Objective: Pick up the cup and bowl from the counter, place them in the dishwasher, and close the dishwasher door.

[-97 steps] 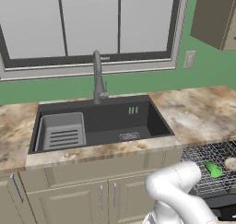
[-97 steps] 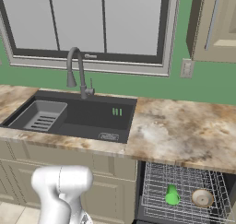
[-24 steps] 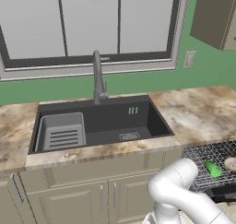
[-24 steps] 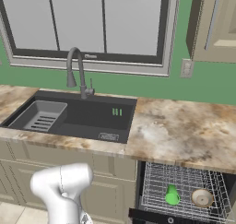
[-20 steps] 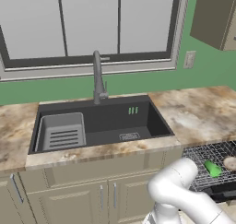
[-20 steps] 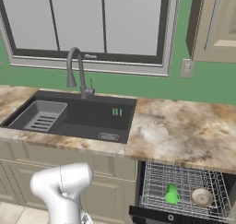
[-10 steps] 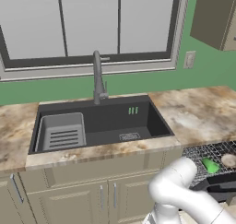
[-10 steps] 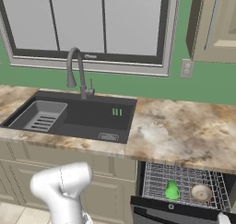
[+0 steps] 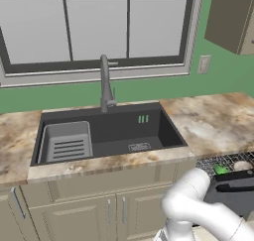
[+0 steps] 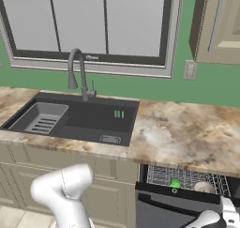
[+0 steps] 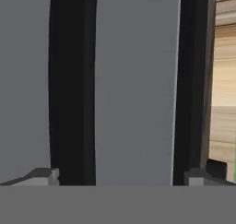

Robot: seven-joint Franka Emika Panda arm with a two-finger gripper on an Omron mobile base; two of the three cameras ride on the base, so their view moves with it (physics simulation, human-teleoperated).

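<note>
Left base view: one green cup [image 9: 220, 170] and one tan bowl [image 9: 242, 165] sit side by side in the dishwasher's wire rack [image 9: 211, 163], behind the half-raised dark grey door [image 9: 233, 190].

Right base view: the same single cup [image 10: 174, 183] and bowl [image 10: 203, 187] lie in the rack just above the arm's hand at the door [image 10: 178, 208].

Hand view: the pincer [image 11: 120, 178] stands wide apart, its tips close against the flat grey door [image 11: 133, 85], holding nothing.

No lettering, brand, number or sign can be read anywhere. The faucet [image 10: 78, 72] carries a small dark mark near its top, too blurred to make out, and three short green strokes on the sink's [image 9: 106, 136] back wall are not legible characters.
</note>
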